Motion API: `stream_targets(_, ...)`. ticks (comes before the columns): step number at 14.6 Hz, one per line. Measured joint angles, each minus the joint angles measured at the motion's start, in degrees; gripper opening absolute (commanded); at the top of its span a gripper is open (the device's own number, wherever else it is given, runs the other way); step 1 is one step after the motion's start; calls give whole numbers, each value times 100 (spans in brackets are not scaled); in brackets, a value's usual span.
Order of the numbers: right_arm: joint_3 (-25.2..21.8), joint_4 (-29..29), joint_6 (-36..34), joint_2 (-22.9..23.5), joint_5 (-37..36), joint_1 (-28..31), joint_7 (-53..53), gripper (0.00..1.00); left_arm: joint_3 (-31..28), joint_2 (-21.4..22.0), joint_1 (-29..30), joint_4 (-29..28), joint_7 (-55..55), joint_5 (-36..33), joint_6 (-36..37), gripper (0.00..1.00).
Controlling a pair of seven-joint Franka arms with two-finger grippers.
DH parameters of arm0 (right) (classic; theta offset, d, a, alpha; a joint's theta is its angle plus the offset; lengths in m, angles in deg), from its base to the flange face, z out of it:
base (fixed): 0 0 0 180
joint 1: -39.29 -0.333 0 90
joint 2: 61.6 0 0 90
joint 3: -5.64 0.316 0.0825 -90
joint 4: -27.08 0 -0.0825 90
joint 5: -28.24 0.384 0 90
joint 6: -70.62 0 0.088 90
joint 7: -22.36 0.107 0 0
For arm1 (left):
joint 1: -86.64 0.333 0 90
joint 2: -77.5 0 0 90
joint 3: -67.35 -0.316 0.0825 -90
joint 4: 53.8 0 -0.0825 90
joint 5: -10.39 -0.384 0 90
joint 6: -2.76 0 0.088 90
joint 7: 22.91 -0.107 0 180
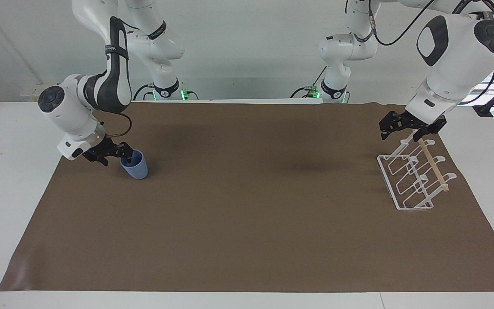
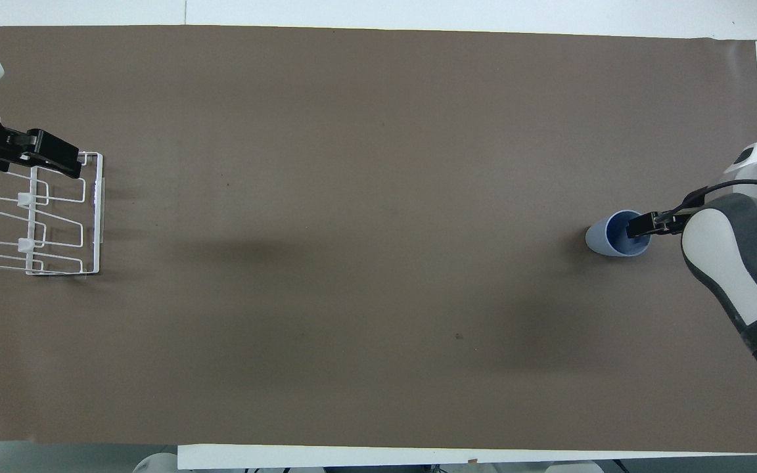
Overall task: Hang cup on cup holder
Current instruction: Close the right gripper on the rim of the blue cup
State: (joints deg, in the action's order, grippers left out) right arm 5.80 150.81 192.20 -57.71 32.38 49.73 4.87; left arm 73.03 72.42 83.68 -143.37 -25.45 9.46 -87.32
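The light-blue cup (image 1: 137,171) stands upright on the brown mat toward the right arm's end of the table; it also shows in the overhead view (image 2: 598,238). My right gripper (image 1: 128,158) is open at the cup's rim, with one finger reaching into the mouth (image 2: 638,226). The white wire cup holder (image 1: 433,165) with its wooden rod stands at the left arm's end (image 2: 98,210). My left gripper (image 1: 403,126) hangs right at the holder's end farther from the robots' bases; whether it touches the wire is not clear.
The brown mat (image 1: 247,223) covers most of the white table. Nothing else stands on it between the cup and the holder.
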Motion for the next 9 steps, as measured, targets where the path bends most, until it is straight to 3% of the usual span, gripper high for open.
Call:
stream_targets(1, 0, 20, 20, 7, 0, 0, -77, 31, 10, 4, -5, 0, 0, 0, 0, 100)
stream_targets(4, -1, 72, 24, 9, 0, -15, -148, 23, 1, 6, 17, 0, 0, 0, 10, 100)
stream_targets(8, 2, 167, 41, 9, 0, -177, -156, 0, -15, 32, 112, 0, 15, 34, 56, 100)
stream_targets(9, 2, 174, 43, 9, 0, -185, -156, 0, -15, 41, 112, 0, 102, 108, 56, 100)
